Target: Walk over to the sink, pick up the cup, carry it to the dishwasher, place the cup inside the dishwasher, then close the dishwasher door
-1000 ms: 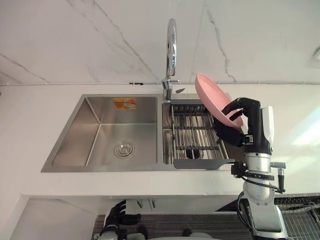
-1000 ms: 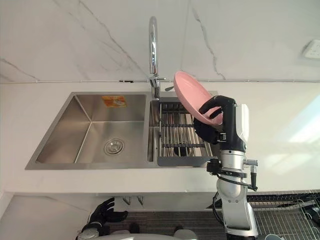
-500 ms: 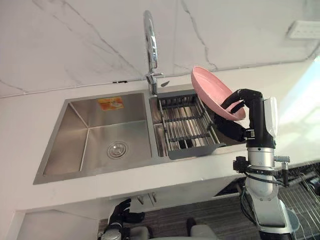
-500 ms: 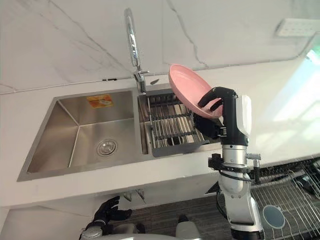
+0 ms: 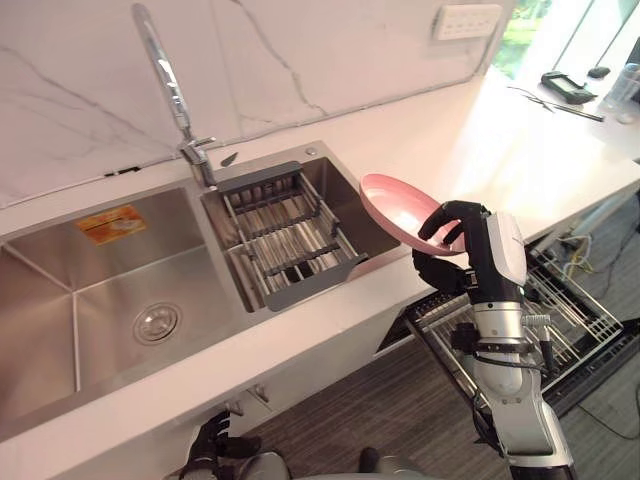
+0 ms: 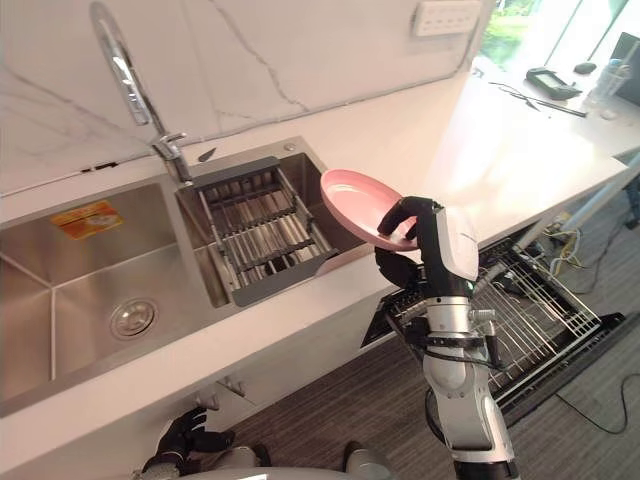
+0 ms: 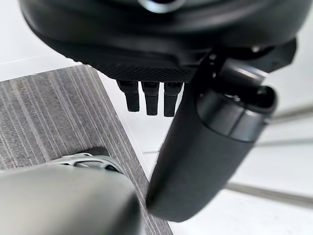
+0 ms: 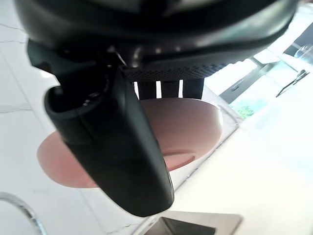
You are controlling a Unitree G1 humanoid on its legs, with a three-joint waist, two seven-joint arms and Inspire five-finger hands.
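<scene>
**Left eye view.** The right robot hand (image 5: 447, 250) holds a shallow round pink dish (image 5: 393, 203). A clear cup stands at the far end of the worktop, but the pink dish is in the hand, so it is taken as the task's thing. The fingers curl over the dish's near rim and the thumb closes from below, so the hold is a pinch on the edge. The pink dish is tilted, with its open face turned towards the wall. It is clear of the white stone worktop (image 5: 470, 130), above the worktop's front edge, and just beside the right end of the stainless-steel double sink (image 5: 60, 300). The grey slatted drain rack (image 5: 285, 235) sits across the sink's right basin, below the chrome curved tap (image 5: 163, 70). The open dishwasher (image 5: 565, 300), with its wire rack drawn out, lies low on the robot's right. Judgement: the step in hand is the carry. An edge pinch probably lets the dish be stood between the rack wires later.

**Right eye view.** The layout is the same. The pink dish is between the sink and the dishwasher, and touches neither.

**Left wrist view.** The left robot hand (image 7: 205, 147) hangs low over the grey striped floor (image 7: 54, 117). Its fingers are relaxed and it holds nothing, so it is idle.

**Right wrist view.** The thumb lies across the dish's pink face and the fingers reach over the far rim. This confirms a closed pinch.
</scene>
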